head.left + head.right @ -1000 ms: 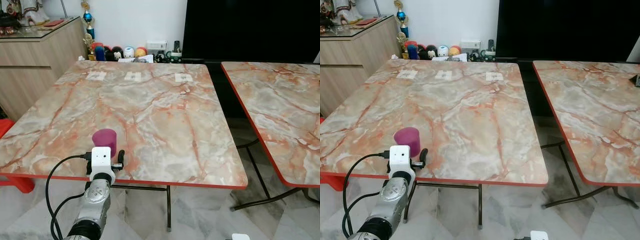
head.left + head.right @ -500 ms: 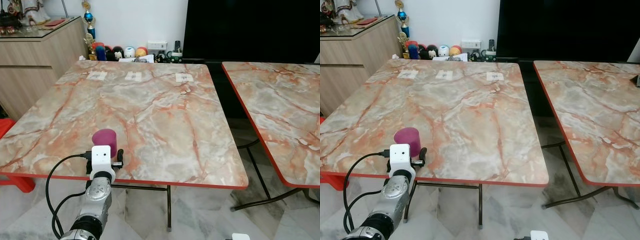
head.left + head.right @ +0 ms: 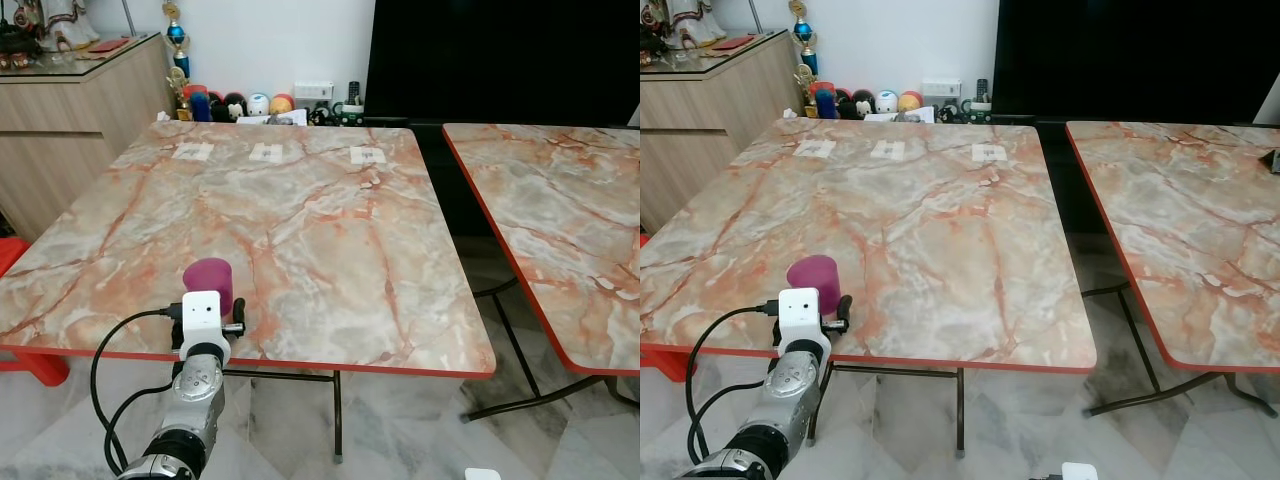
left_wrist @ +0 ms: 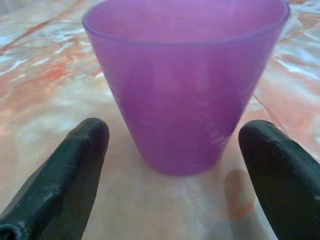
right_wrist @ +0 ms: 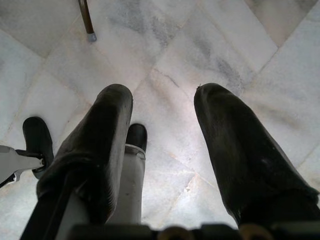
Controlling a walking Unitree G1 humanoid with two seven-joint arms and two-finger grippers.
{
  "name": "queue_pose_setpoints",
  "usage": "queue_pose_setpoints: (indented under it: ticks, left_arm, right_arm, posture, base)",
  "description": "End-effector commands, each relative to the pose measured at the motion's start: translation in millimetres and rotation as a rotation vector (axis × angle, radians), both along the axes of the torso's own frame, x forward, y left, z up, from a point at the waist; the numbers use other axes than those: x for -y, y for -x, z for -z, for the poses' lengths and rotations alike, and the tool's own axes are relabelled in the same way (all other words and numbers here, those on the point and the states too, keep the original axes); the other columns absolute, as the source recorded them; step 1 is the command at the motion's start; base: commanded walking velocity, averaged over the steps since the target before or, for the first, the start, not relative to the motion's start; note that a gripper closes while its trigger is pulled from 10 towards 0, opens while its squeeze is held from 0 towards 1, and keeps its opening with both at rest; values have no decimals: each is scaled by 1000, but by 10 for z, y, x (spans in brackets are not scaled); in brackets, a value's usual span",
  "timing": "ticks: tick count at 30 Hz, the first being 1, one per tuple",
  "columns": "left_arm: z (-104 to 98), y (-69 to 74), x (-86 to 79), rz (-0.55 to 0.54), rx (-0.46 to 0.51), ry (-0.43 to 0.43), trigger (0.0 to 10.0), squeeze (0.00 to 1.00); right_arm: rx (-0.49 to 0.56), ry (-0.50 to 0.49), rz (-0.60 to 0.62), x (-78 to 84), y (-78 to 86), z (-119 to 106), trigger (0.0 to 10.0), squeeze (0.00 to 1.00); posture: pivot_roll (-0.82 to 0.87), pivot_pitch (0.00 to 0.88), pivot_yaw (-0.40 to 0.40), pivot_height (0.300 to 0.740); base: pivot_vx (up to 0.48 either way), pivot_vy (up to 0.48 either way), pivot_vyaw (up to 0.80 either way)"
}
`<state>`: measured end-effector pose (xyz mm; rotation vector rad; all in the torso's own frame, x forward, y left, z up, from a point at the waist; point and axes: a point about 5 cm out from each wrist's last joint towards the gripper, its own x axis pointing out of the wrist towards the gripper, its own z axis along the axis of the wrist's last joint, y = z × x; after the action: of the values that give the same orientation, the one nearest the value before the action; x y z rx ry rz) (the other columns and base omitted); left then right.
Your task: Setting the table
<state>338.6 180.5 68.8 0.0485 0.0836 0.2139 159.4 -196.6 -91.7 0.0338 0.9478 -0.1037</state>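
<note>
Risk is sitting in how near the purple cup (image 4: 185, 85) is standing to the tabletop (image 3: 330, 230) edge: between the left hand's (image 4: 175, 165) spread fingers, untouched, one clipped side tipping it floorward.

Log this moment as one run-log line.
left claw: open, straddling purple cup | cup: upright near marble table front edge | right claw: open, idle over floor

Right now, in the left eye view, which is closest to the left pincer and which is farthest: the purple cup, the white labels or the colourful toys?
1. Purple cup, just beyond the left pincer, near the table's front edge.
2. White labels, along the table's far side.
3. Colourful toys, behind the table by the wall.
</note>
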Motion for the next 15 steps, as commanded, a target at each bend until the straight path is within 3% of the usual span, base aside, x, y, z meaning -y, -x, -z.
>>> queue_pose_setpoints:
  ticks: [1, 15]
  left_arm:
    - [-30, -27, 14, -21, 15, 30, 0, 0]
    - [-44, -32, 52, -26, 38, 46, 0, 0]
  right_arm:
    - [-5, 8, 7, 29, 26, 6, 10000, 0]
    - [-5, 11, 7, 29, 23, 5, 10000, 0]
  posture:
    - [10, 0, -35, 740]
    - [13, 0, -39, 740]
  base:
    - [0, 0, 0]
    - [0, 0, 0]
